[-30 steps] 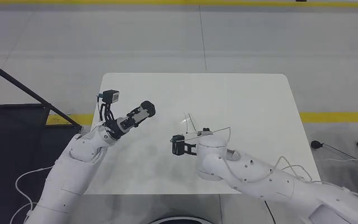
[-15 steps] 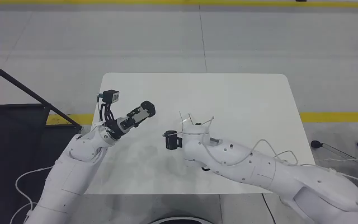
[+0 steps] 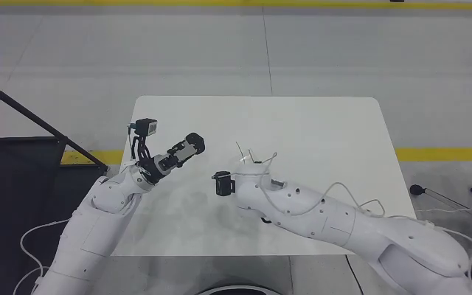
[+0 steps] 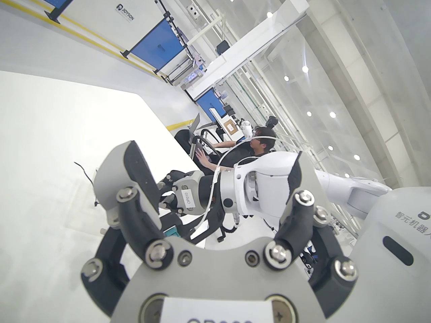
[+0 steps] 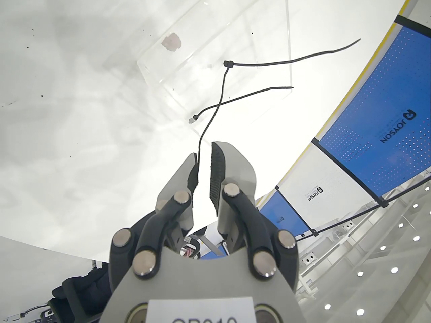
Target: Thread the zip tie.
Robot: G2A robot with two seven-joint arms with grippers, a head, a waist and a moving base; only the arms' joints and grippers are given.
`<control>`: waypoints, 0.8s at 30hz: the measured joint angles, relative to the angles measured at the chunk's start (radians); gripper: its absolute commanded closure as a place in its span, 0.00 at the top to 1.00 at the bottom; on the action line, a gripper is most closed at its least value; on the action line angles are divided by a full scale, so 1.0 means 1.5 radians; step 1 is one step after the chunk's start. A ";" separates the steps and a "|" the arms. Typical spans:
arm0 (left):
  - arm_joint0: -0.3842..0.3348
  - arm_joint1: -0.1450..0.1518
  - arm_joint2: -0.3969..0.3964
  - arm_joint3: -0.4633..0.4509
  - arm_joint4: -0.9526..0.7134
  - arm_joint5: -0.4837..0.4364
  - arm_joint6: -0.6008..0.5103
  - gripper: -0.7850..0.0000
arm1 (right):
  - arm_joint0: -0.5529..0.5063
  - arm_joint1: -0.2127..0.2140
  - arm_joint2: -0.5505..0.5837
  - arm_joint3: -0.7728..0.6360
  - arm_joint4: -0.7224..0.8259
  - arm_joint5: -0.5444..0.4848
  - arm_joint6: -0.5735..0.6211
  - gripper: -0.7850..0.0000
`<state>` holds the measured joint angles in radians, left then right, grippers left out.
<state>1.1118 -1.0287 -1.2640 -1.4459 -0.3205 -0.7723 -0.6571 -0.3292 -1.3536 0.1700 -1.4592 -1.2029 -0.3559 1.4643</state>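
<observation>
The left gripper (image 3: 193, 141) is hanging over the table's (image 3: 332, 125) left side, fingers wide apart and empty. Near the middle, the right gripper (image 5: 203, 156) has let go of the strap of a black zip tie (image 5: 223, 83), fingers nearly together, close to a clear box (image 5: 215, 28). One tie's strap already meets another tie's head, so the next move is likely the right gripper backing away while the left stays still.

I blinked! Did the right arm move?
Yes. The right arm, its claw letting go of a zip tie, shifted toward the table's left edge.
</observation>
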 measured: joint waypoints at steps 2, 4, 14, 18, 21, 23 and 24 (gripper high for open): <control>0.000 0.000 0.000 0.000 0.000 0.000 0.000 1.00 | 0.000 -0.002 0.000 0.005 -0.001 -0.002 -0.002 0.17; 0.000 0.000 0.000 0.000 0.000 0.000 0.000 1.00 | 0.000 -0.004 0.000 0.008 -0.001 -0.002 -0.002 0.20; 0.000 0.000 0.000 0.000 0.000 0.000 0.000 1.00 | 0.011 0.019 0.015 -0.045 0.010 0.044 0.043 0.49; 0.000 0.000 0.000 0.000 0.000 0.000 0.000 1.00 | -0.011 0.052 0.054 -0.102 -0.018 0.066 0.048 0.58; 0.000 0.000 0.000 0.000 0.000 0.000 0.000 1.00 | -0.045 0.083 0.099 -0.160 -0.058 0.096 0.039 0.75; 0.000 0.000 0.000 0.000 0.000 0.000 0.000 1.00 | -0.077 0.107 0.136 -0.203 -0.095 0.109 0.012 0.76; 0.000 0.000 0.000 0.000 0.000 0.000 0.000 1.00 | -0.094 0.117 0.153 -0.221 -0.110 0.112 -0.005 0.75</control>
<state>1.1118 -1.0287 -1.2640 -1.4459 -0.3205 -0.7723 -0.6571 -0.4697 -1.1778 0.3991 -1.7912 -1.3682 -0.1879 1.4563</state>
